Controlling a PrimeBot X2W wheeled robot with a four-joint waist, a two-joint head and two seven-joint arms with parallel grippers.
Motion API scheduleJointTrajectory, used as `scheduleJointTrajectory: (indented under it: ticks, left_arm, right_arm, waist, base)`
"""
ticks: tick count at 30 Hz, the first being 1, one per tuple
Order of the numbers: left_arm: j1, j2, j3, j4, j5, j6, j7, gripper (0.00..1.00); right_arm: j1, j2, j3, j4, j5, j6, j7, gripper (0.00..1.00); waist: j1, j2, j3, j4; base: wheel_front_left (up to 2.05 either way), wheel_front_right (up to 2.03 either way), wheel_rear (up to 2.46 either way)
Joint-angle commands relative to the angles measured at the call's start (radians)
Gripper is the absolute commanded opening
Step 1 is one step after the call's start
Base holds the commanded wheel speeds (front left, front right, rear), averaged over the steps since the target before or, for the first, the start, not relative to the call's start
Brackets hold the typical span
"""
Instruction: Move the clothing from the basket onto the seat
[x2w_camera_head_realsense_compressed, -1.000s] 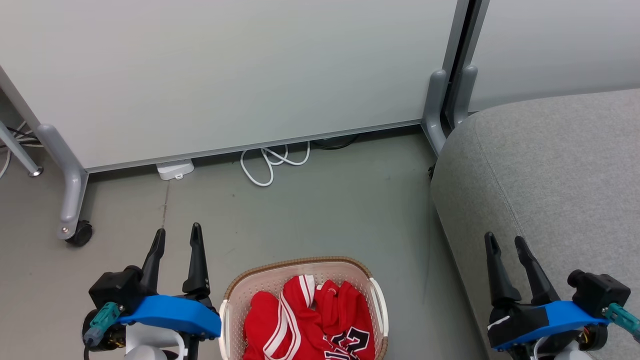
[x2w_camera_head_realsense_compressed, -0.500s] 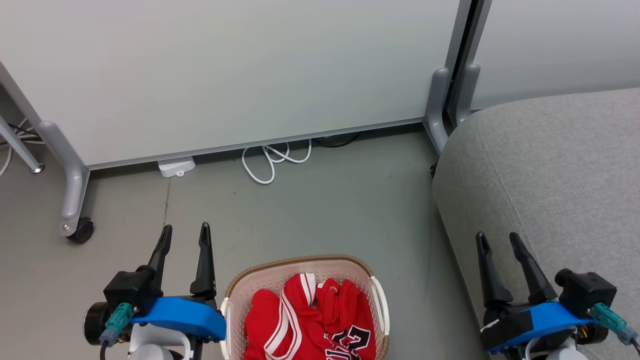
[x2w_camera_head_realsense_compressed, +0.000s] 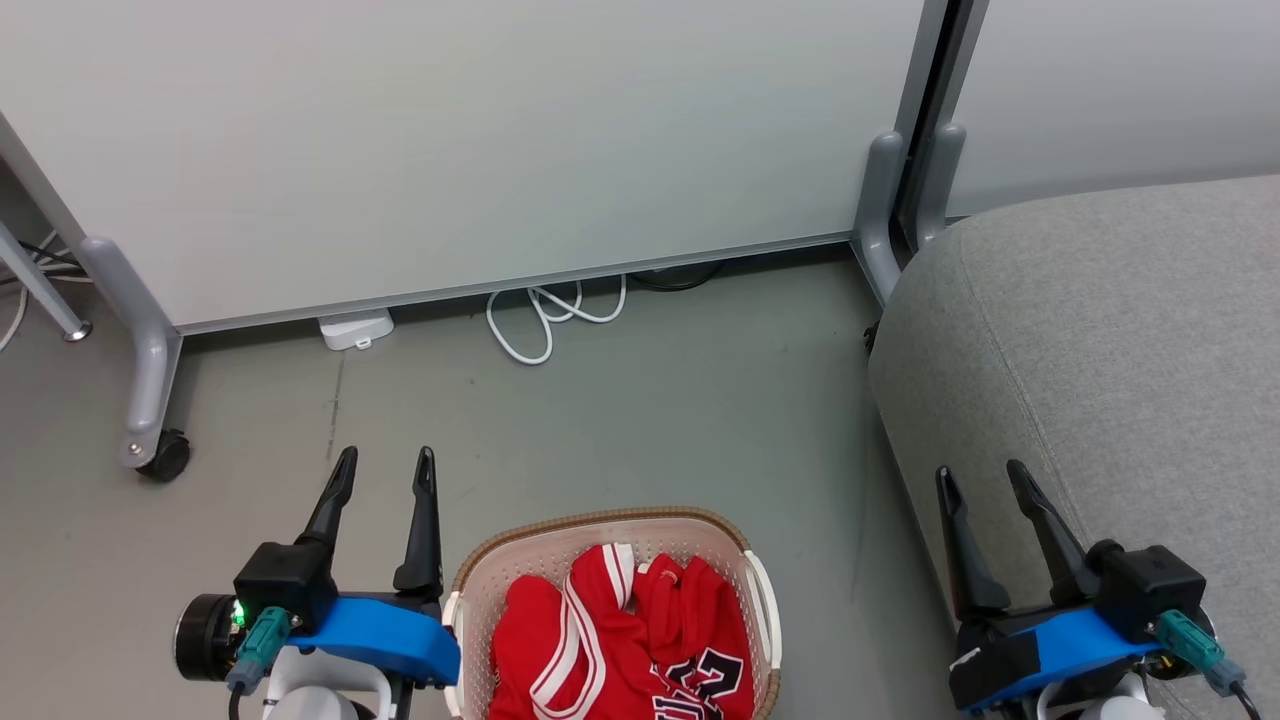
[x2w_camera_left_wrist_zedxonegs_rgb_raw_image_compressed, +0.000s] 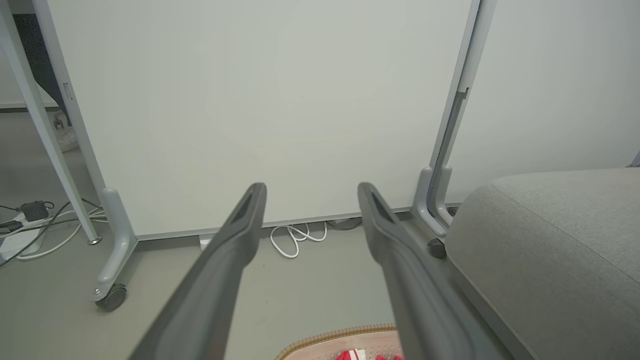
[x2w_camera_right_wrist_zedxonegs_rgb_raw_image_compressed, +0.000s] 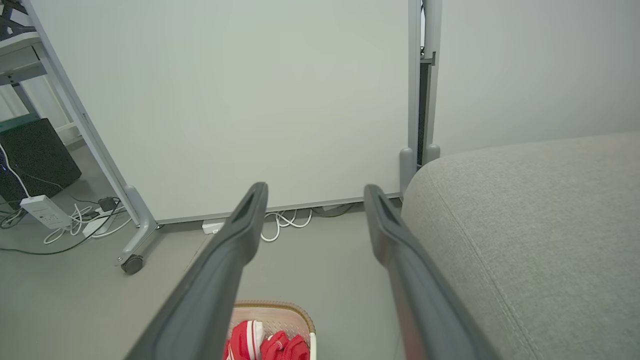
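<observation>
Nothing is moved yet: all the clothing (x2w_camera_head_realsense_compressed: 620, 640) lies in the basket (x2w_camera_head_realsense_compressed: 590, 521), bottom centre, and none is on the seat (x2w_camera_head_realsense_compressed: 1100, 330) at right. Left tool (x2w_camera_head_realsense_compressed: 385, 462) and right tool (x2w_camera_head_realsense_compressed: 980, 476) are released, grasping nothing.

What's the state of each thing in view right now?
clothing, crumpled in the basket, not gripped
basket, upright on the floor, holding the clothing
seat, right of the basket, apart from it
left gripper, open, holding nothing, left of the basket
right gripper, open, holding nothing, over the seat's near edge
white cable, looped on the floor by the partition
</observation>
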Motion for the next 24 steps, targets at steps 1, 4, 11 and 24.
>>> scheduleJointTrajectory:
  ticks: [1, 4, 11, 24]
  left_arm:
    - [-0.018, -0.001, 0.003, 0.003, 0.026, -0.007, -0.01, 1.0]
    - [-0.02, -0.003, 0.004, 0.01, 0.046, -0.009, -0.016, 1.0]
    - [-0.023, -0.008, 0.011, 0.025, 0.091, -0.018, -0.028, 1.0]
    - [-0.024, -0.015, 0.02, 0.054, 0.1, -0.032, -0.034, 1.0]
  right_arm:
    - [-0.015, -0.005, 0.004, -0.006, -0.027, 0.002, -0.01, 1.0]
    - [-0.017, -0.005, 0.005, -0.006, -0.049, 0.002, -0.016, 1.0]
    - [-0.02, -0.005, 0.007, -0.004, -0.103, 0.001, -0.028, 1.0]
    - [-0.013, -0.005, 0.01, 0.004, -0.122, 0.001, -0.035, 1.0]
  waist:
    - [0.0, 0.0, 0.001, 0.001]
    - [0.0, 0.0, 0.003, 0.003]
    - [0.0, 0.0, 0.004, 0.004]
    - [0.0, 0.0, 0.001, 0.003]
  base:
    - [0.0, 0.0, 0.0]
    - [0.0, 0.0, 0.0]
    - [0.0, 0.0, 0.0]
    - [0.0, 0.0, 0.0]
